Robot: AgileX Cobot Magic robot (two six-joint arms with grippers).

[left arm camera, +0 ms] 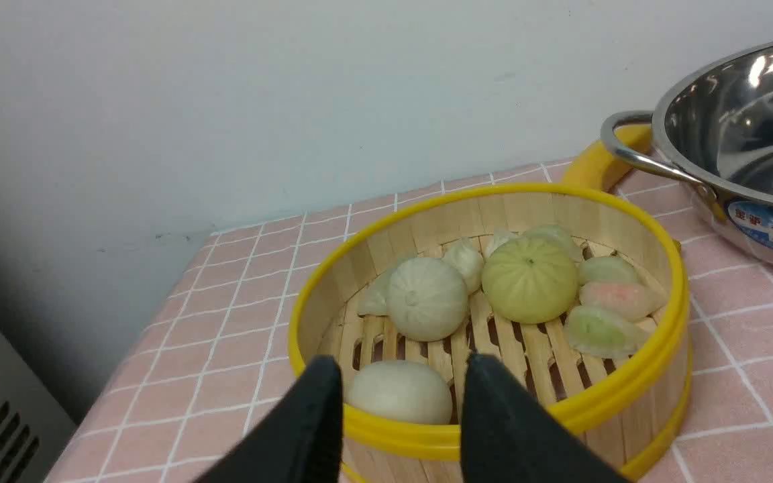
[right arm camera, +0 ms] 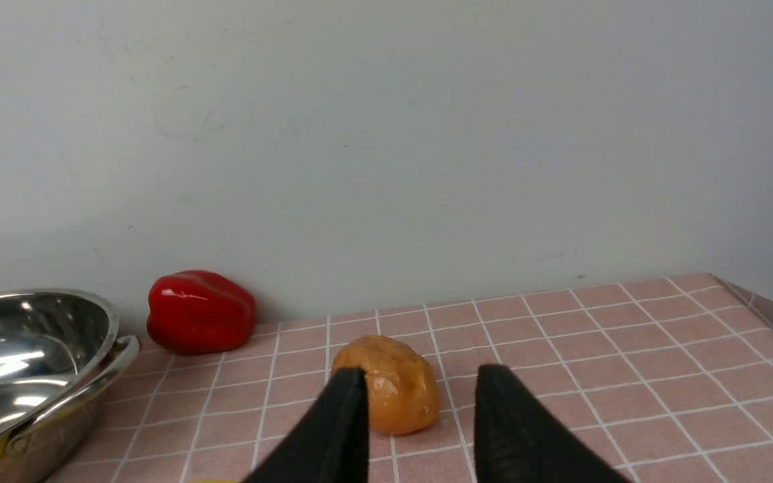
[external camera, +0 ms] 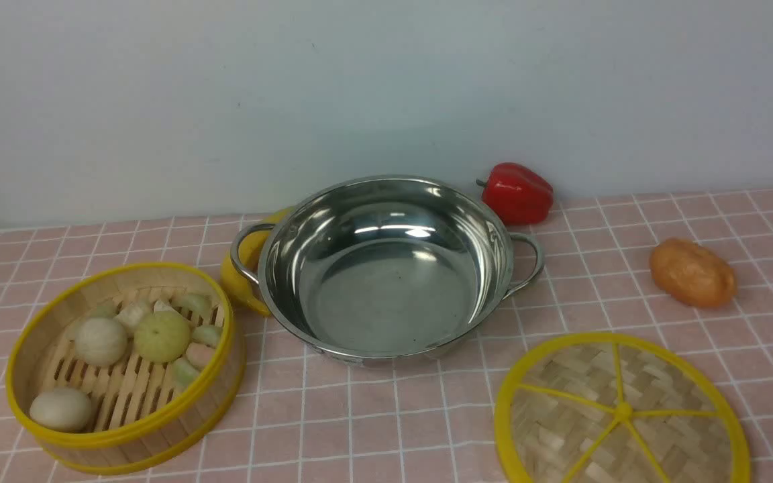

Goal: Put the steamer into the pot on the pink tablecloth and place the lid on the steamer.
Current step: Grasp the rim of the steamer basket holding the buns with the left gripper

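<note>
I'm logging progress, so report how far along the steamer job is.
Nothing looks done: the pot is empty. Nothing is in hand: left gripper and right gripper stand open. Left: steamer into pot, then lid onto steamer; both lie beside it.

Pot (external camera: 393,295) = shiny smooth metal, steamer (external camera: 138,436) w/ matt wood, tablecloth (external camera: 359,429) = cloth.
</note>
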